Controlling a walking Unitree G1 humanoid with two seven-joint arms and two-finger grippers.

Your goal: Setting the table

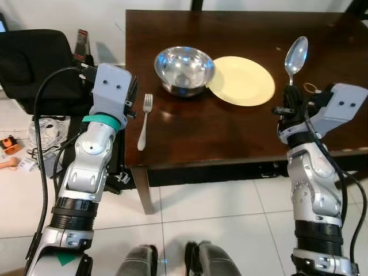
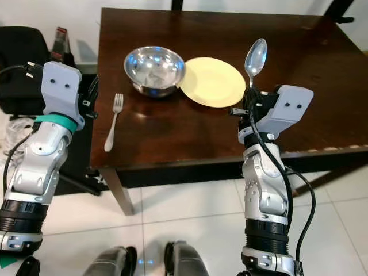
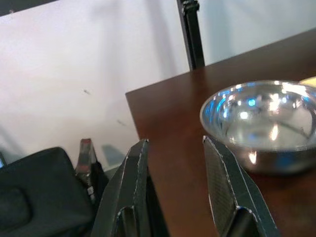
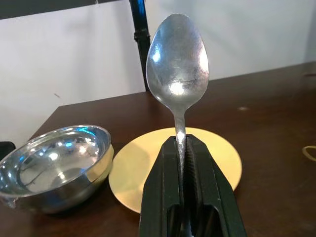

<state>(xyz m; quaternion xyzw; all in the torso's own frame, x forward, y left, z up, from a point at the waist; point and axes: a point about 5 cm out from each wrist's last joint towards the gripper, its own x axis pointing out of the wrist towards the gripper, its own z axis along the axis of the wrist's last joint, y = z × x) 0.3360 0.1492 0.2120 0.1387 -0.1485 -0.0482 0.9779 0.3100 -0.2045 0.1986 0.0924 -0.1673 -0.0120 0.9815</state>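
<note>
The robot stands at the near edge of the dark wooden tabletop (image 1: pixel 230 132) with both arms raised. The right gripper (image 4: pixel 183 148) has its jaws pressed tight on the handle of a metal spoon (image 1: pixel 295 54), which stands upright with the bowl end up, above the tabletop just to the right of the yellow plate (image 1: pixel 241 80). The plate lies flat, and the steel bowl (image 1: pixel 184 69) sits against its left rim, seemingly overlapping it a little. A fork (image 1: pixel 144 121) lies on the wood to the left of the bowl, tines pointing away from the robot, near the left edge.

The left gripper (image 3: pixel 175 163) hovers by that left edge, its jaws parted with nothing between them, pointing forward.

The spoon looks light and stiff, but it is smooth polished metal and thin in the handle, so I'd guess it could swivel or slip between the pads if the hold eased. The grip sits high on the handle, which seems the sensible place. Lowering it flat beside the plate would probably call for tipping the wrist over first
</note>
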